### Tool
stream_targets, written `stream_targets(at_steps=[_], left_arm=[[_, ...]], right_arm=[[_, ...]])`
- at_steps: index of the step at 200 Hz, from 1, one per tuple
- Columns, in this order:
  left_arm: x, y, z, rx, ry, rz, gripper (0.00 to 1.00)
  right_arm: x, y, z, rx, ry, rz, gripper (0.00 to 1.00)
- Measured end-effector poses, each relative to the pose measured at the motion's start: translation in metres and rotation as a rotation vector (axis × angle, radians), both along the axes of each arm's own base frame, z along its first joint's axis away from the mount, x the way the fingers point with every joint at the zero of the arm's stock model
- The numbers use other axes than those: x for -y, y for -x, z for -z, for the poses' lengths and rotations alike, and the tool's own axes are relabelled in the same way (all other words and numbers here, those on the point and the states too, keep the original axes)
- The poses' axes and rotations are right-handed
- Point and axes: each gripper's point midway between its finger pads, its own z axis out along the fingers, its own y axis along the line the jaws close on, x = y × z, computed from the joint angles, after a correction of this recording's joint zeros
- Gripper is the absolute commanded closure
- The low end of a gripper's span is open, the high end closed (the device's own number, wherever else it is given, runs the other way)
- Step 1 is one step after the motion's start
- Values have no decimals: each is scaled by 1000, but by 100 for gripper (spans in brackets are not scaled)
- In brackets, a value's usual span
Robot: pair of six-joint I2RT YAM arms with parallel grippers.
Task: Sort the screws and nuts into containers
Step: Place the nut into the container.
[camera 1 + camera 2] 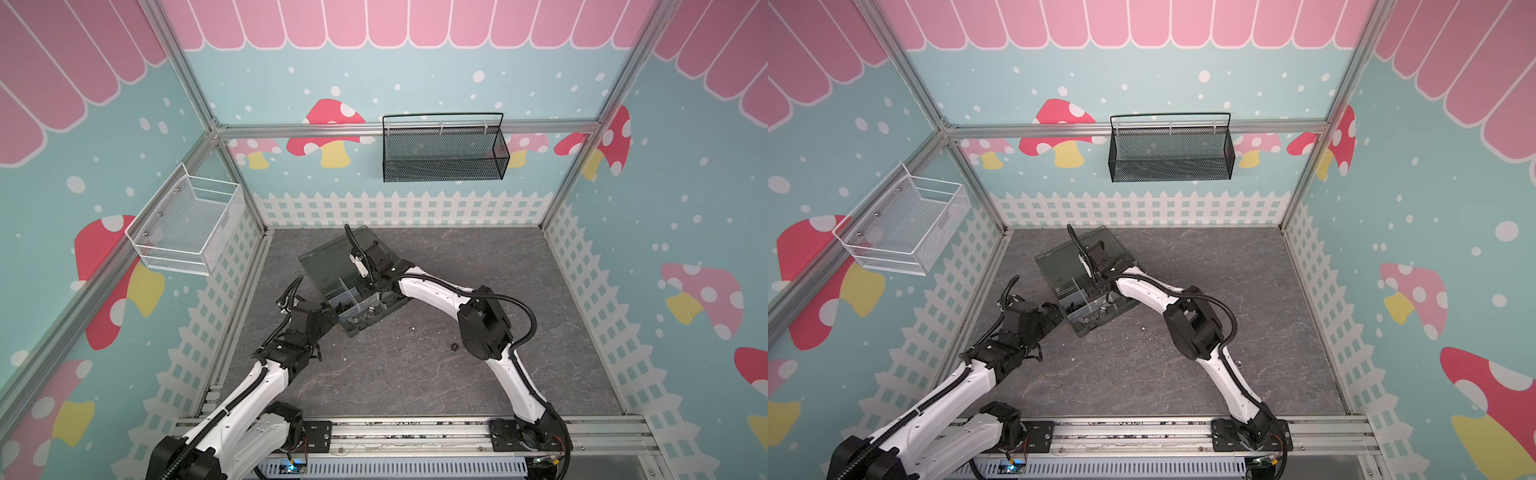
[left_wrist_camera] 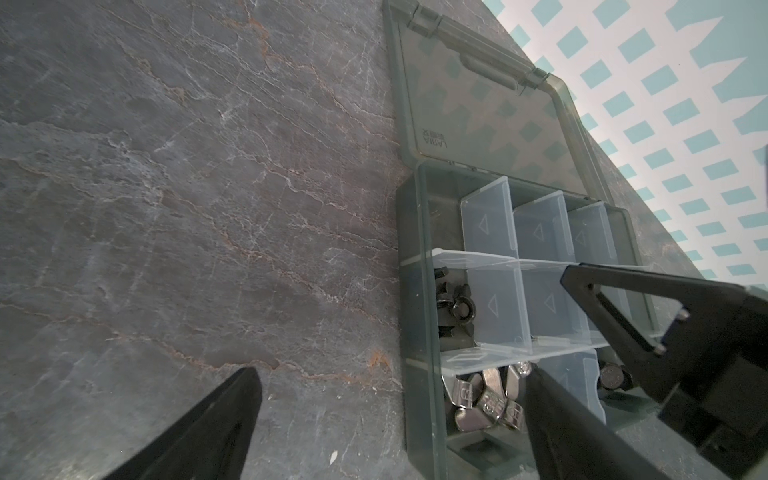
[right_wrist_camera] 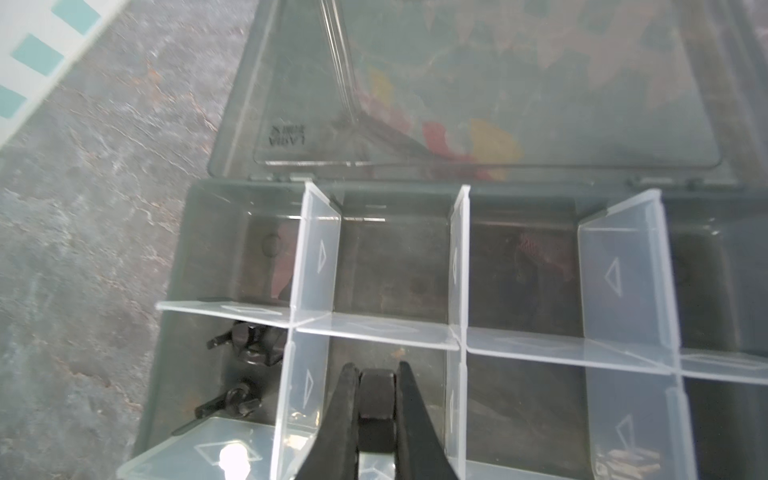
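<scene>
Done: your organizer box point(image 2: 419, 316) holds black winged nuts point(image 3: 245, 345) in 1 compartment, silver winged nuts point(image 2: 482, 399) in the next.
Left: 2 loose pieces point(image 1: 454, 345) wait on the bench point(image 1: 415, 374).
Right gripper point(image 3: 376, 399): jaws pinch a black hex nut point(image 3: 376, 395) over a middle compartment, hole axis across the jaws.
Left gripper point(image 2: 390, 415): jaws spread, empty, straddling the box's near wall.
</scene>
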Motion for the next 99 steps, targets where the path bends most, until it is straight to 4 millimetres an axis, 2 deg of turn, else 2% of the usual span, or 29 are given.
stream_targets(at_steps=[55, 99], left_arm=[[0, 0, 1, 4, 2, 0, 0], [-1, 3, -2, 20, 9, -3, 0]], right_arm=[[4, 2, 6, -13, 25, 2, 70], [5, 3, 7, -17, 31, 4, 68]])
